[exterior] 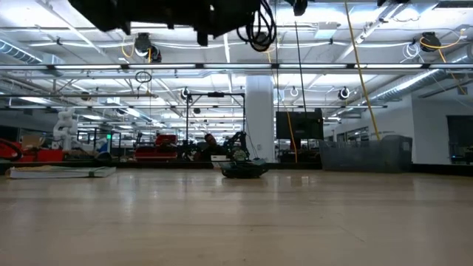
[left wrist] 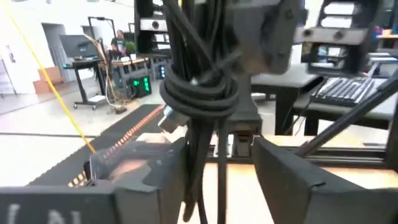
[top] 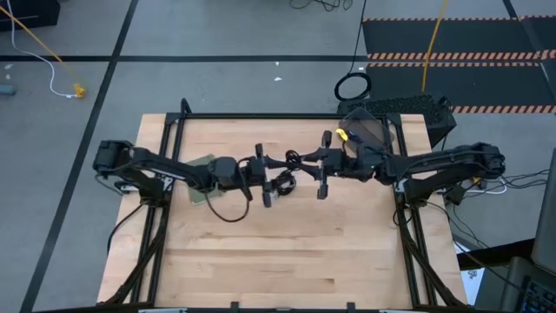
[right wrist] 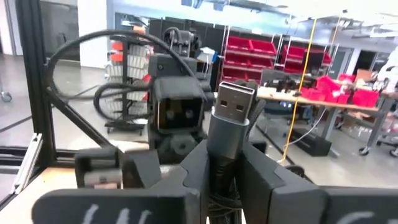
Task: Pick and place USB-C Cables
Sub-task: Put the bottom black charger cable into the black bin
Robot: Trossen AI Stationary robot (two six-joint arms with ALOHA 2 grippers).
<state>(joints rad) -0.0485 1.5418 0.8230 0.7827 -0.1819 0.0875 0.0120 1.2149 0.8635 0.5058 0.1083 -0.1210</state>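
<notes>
Both arms meet high above the table's middle. One black USB-C cable bundle [top: 292, 161] hangs between them and shows as a loop [exterior: 259, 29] at the top of the low view. My left gripper [top: 263, 170] [left wrist: 221, 155] is opening around its strands. My right gripper [top: 322, 167] [right wrist: 227, 162] is shut on its plug end. A second dark cable bundle [top: 280, 183] [exterior: 244, 168] lies flat on the wood below them. A third cable does not show. My left gripper is letting go of the bundle's loose strands [left wrist: 202, 180], which run back between its two fingers. It comes level from the table's left. The wrapped part [left wrist: 199, 87] stands beyond the fingertips, lifted clear of the table. My right gripper pinches the grey plug body [right wrist: 225, 149] between its two fingers, coming level from the table's right. The metal plug tip [right wrist: 235, 102] sticks out past the fingertips toward the left arm. The cable is lifted clear.
A clear container [top: 369, 129] with a yellow item sits at the table's far right corner. A flat greenish piece [top: 201, 178] lies under the left arm. The black frame rails [top: 261, 116] border the table. A black ring-shaped cord loop [top: 352, 87] lies on the floor beyond.
</notes>
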